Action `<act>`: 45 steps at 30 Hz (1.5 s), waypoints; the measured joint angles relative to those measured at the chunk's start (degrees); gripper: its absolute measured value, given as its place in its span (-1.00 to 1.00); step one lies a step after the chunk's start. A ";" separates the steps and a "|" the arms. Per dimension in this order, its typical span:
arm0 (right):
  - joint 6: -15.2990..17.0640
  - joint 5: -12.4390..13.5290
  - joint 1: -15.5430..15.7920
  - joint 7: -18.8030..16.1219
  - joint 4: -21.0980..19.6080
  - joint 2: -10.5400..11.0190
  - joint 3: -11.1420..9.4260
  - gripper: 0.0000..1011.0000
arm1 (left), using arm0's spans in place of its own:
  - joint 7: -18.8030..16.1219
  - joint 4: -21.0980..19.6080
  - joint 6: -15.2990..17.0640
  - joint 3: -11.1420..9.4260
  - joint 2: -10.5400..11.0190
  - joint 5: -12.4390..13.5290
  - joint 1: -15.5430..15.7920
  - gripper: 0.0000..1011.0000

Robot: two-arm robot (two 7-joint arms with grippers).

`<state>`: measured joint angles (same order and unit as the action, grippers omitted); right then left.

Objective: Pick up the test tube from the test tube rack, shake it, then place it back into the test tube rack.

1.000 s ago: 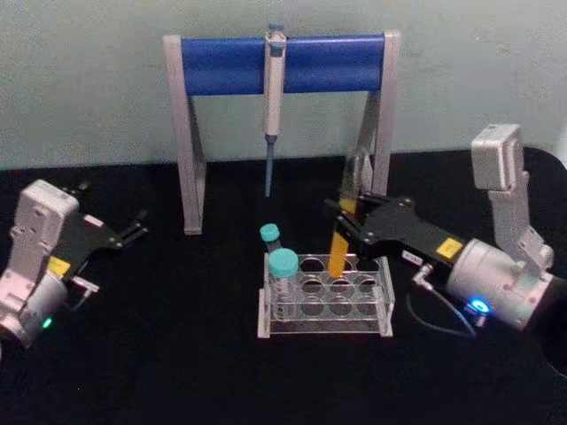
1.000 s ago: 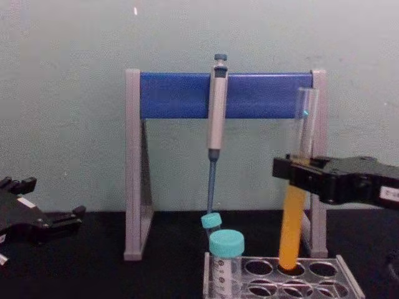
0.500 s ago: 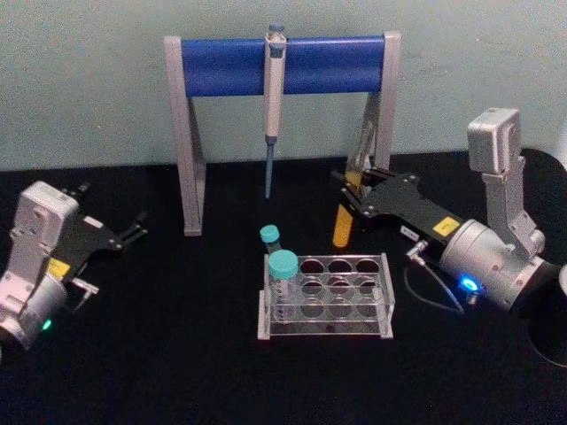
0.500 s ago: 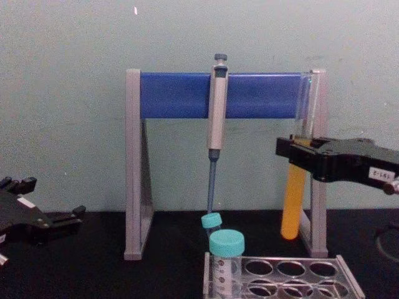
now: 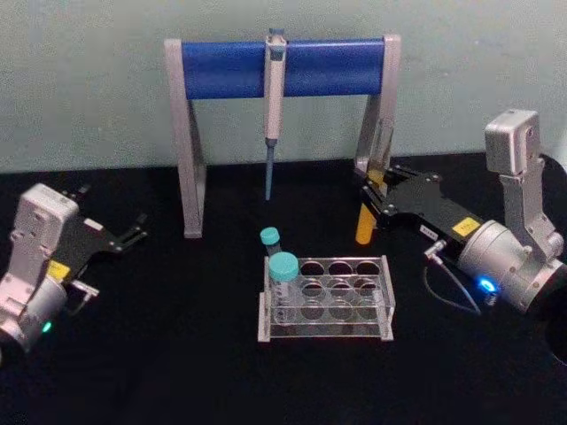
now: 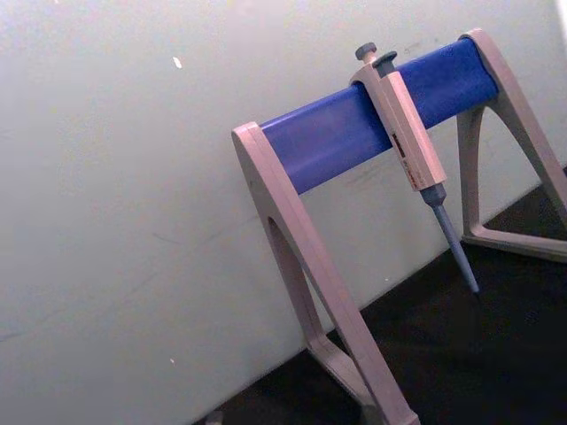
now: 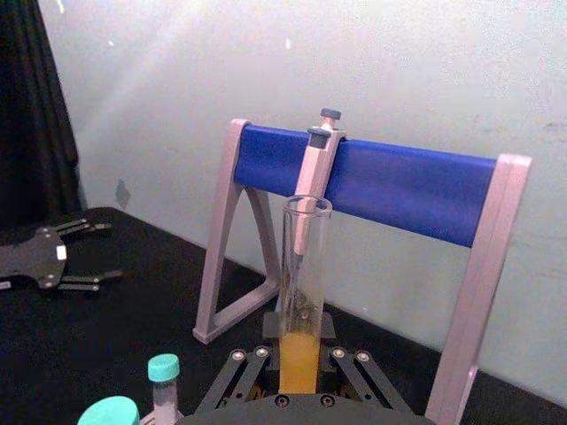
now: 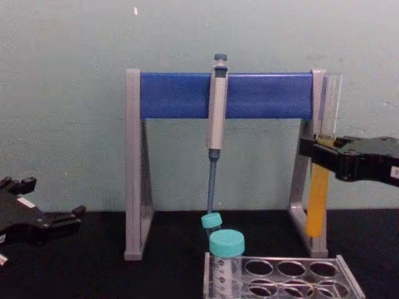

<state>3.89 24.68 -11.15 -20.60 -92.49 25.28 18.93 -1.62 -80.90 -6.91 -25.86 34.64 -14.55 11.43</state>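
The test tube [image 5: 365, 223], clear glass with orange-yellow liquid in its lower half, hangs upright in the air, right of and behind the test tube rack [image 5: 329, 330]. My right gripper [image 5: 368, 198] is shut on it around mid-height. In the chest view the test tube [image 8: 318, 200] stands in front of the pipette stand's right leg, with the right gripper [image 8: 318, 154] clamped on it, well above the rack [image 8: 346, 272]. The right wrist view looks along the test tube [image 7: 302, 266] rising from the right gripper [image 7: 299, 356]. My left gripper [image 5: 135, 229] rests open at the far left.
A grey-and-blue pipette stand [image 5: 282, 67] stands at the back with a pipette [image 5: 273, 106] hanging from its bar. Two teal-capped tubes [image 5: 283, 267] sit in the rack's left column. The left gripper [image 7: 81, 255] also shows in the right wrist view. Black tabletop lies all around.
The right gripper lifted the test tube out of the rack's back row, then carried it to the right, up to the stand's right leg. The left arm stayed put.
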 joint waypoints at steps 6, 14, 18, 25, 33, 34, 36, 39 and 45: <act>0.27 -0.45 0.64 0.18 -0.32 -0.07 -0.66 -0.55 | 0.00 0.00 0.00 0.00 0.00 0.00 0.00 0.98; 0.92 -0.75 2.46 0.33 -1.91 0.92 -1.75 -0.55 | 0.00 0.00 0.00 0.00 0.00 0.00 0.00 0.98; 1.45 -0.77 3.84 0.12 -3.29 1.85 -2.25 -0.55 | 0.00 0.00 0.00 0.00 0.00 0.00 0.00 0.98; 2.50 0.03 5.64 -1.71 -5.29 3.29 -2.11 -0.55 | 0.00 0.00 0.00 0.00 0.00 0.00 0.00 0.98; 2.92 1.23 4.59 -4.21 -4.91 3.04 0.45 -0.55 | 0.00 0.00 0.00 0.00 0.00 0.00 0.00 0.98; 2.89 1.30 4.30 -4.38 -4.72 2.87 0.76 -0.55 | 0.00 0.00 0.00 0.00 0.00 0.00 0.00 0.98; 2.47 1.56 2.45 -5.06 -3.15 1.69 2.49 -0.55 | 0.00 0.00 0.00 0.00 0.00 0.00 0.00 0.98; 2.16 1.70 0.78 -5.17 -1.55 0.56 3.46 -0.55 | 0.00 0.00 0.00 0.00 0.00 0.00 0.00 0.98; 1.87 1.76 -2.04 -4.17 1.69 -1.39 4.32 -0.55 | 0.00 0.00 0.00 0.00 0.00 0.00 0.00 0.98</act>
<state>5.76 26.45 -13.18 -24.77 -90.79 23.89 23.26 -1.62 -80.90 -6.91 -25.86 34.65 -14.55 11.43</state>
